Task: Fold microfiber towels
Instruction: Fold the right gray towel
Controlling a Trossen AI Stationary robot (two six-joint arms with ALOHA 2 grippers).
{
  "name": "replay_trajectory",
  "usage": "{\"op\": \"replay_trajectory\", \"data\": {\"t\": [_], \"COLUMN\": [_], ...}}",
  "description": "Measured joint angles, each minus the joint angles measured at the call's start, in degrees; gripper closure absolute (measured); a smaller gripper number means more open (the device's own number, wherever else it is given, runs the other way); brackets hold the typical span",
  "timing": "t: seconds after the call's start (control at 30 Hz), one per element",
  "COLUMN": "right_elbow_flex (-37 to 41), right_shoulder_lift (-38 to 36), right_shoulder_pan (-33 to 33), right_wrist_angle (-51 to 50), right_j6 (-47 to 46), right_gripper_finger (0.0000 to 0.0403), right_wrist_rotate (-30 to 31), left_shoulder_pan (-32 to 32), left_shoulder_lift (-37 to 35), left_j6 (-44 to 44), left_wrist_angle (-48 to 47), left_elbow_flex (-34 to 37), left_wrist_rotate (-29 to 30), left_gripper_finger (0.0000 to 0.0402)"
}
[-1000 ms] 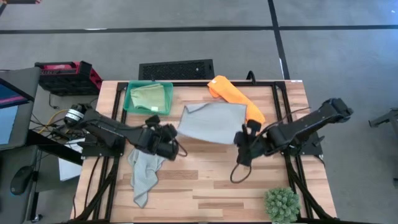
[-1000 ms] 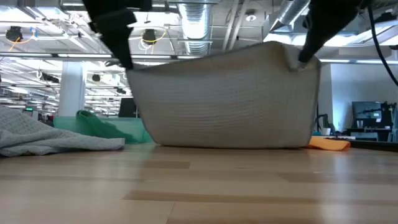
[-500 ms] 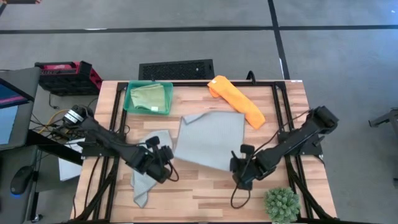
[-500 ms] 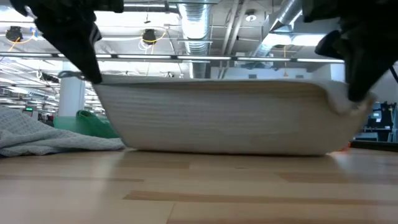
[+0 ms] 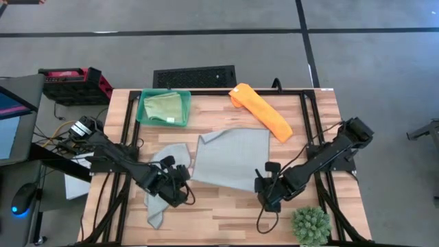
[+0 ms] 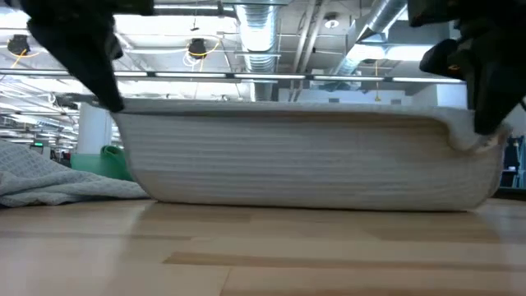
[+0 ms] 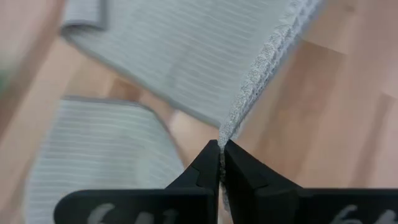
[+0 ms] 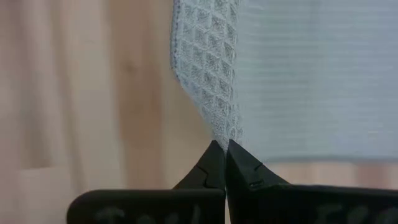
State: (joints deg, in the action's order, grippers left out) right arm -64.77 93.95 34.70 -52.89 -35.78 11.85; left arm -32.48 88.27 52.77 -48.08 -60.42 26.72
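A pale grey microfiber towel (image 5: 230, 159) is stretched between my two grippers in the middle of the table. Its far part lies on the wood and its near edge (image 6: 288, 111) is held up. My left gripper (image 5: 182, 186) is shut on the near left corner. My right gripper (image 5: 265, 189) is shut on the near right corner. A second grey towel (image 5: 159, 195) lies crumpled beneath my left arm. An orange towel (image 5: 260, 110) lies at the far right. A light green towel (image 5: 163, 106) rests in a green tray. My left gripper pinches the towel's near left corner (image 7: 225, 132) between its two fingertips, slanting down from the left. The corner is lifted; the cloth runs taut from it and sags to the table. My right gripper pinches the near right corner (image 8: 224, 134) between its fingertips, pointing steeply down. That corner is held well above the wood, with the towel's edge drawn taut toward the other gripper.
The green tray (image 5: 144, 113) stands at the far left. A spiky green plant ball (image 5: 311, 225) sits at the near right corner, close to my right arm. Bare wood shows along the near edge between the arms.
Both grippers have gone toward the table's near edge and down, staying shut on the towel's corners. The towel, which hung steeply below them, has been drawn toward the near edge and now lies much flatter, with its near edge lower.
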Motion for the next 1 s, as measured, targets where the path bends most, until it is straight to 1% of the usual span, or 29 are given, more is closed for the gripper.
{"op": "replay_trajectory", "data": {"t": [0.13, 0.3, 0.47, 0.6, 0.73, 0.83, 1.0], "right_elbow_flex": [0.46, 1.95, 4.46, 5.56, 7.24, 8.48, 8.76], "right_shoulder_lift": [0.13, 0.11, 0.11, 0.09, 0.07, 0.07, 0.07], "right_shoulder_pan": [-2.28, -4.99, -8.48, -11.28, -14.61, -16.66, -18.85], "right_wrist_angle": [-1.99, -3.05, -3.56, -5.27, -5.24, -5.34, -5.41], "right_j6": [-1.16, -1.32, -1.51, -1.73, -1.69, -1.74, -1.07], "right_gripper_finger": [0.0392, 0.0392, 0.0392, 0.0392, 0.0392, 0.0392, 0.0392], "right_wrist_rotate": [1.52, 3.98, 6.32, 10.94, 12.63, 14.83, 19.59], "left_shoulder_pan": [2.98, 7.14, 10.34, 12.4, 14.47, 15.6, 18.29], "left_shoulder_lift": [1.22, 5.84, 9.26, 10.28, 10.32, 10.32, 10.32], "left_j6": [-1.0, -3.51, -4.1, -4.33, -4.31, -4.6, -5.18], "left_wrist_angle": [-0.25, -0.09, 0.24, 0.44, 1.25, 1.72, 1.65], "left_elbow_flex": [0.0, 0.0, 0.0, 0.0, -0.02, -0.02, -0.02], "left_wrist_rotate": [1.06, 1.19, 4.69, 7.79, 10.6, 14.38, 14.88], "left_gripper_finger": [0.04, 0.04, 0.04, 0.04, 0.04, 0.04, 0.04]}}
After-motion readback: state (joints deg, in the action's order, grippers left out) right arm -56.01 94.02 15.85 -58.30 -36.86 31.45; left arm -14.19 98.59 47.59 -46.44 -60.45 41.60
